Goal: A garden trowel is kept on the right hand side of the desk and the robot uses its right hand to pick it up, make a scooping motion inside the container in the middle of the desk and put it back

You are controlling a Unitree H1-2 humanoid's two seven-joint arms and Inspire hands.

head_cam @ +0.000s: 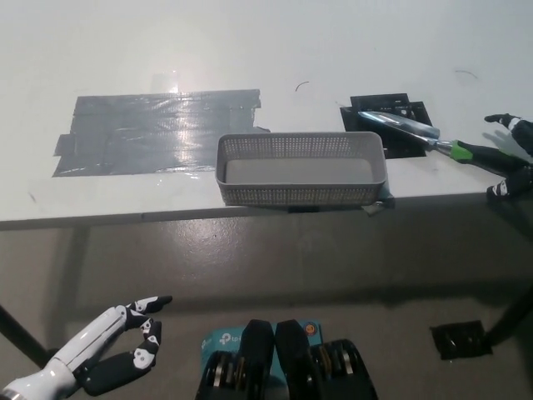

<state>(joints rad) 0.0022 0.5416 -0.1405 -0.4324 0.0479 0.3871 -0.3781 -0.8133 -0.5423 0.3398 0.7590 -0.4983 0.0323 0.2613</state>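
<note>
- At the right edge of the desk (250, 50), our right hand (520, 142) spreads its fingers around the trowel (433, 140)'s green handle, not closed.
- Container (300, 194) sits mid front edge, near the blade.
- Our left hand (108, 354) hangs below, open, empty.

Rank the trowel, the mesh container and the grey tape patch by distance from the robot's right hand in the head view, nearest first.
1. Trowel, right side of the desk, its green handle by the right hand.
2. Mesh container, desk middle, at the front edge.
3. Grey tape patch, far left.
</note>
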